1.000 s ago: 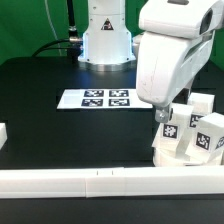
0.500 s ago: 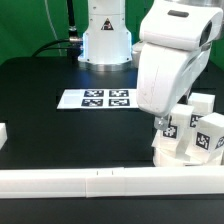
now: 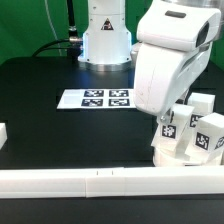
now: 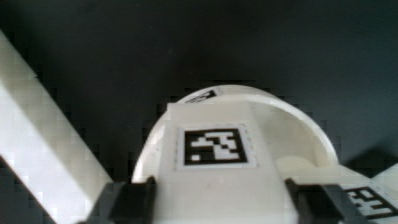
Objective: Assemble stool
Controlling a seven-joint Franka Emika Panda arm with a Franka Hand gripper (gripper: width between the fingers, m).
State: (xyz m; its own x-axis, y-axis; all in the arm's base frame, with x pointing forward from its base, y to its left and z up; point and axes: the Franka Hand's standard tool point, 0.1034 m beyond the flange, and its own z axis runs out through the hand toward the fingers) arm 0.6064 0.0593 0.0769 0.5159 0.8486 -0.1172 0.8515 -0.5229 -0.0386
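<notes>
White stool legs (image 3: 190,135) bear black-and-white square tags; table (image 3: 60,130) black.

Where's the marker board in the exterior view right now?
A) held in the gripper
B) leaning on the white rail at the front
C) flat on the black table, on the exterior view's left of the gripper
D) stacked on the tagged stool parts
C: the marker board lies flat on the black table, on the exterior view's left of the gripper, apart from the tagged stool parts.
</notes>
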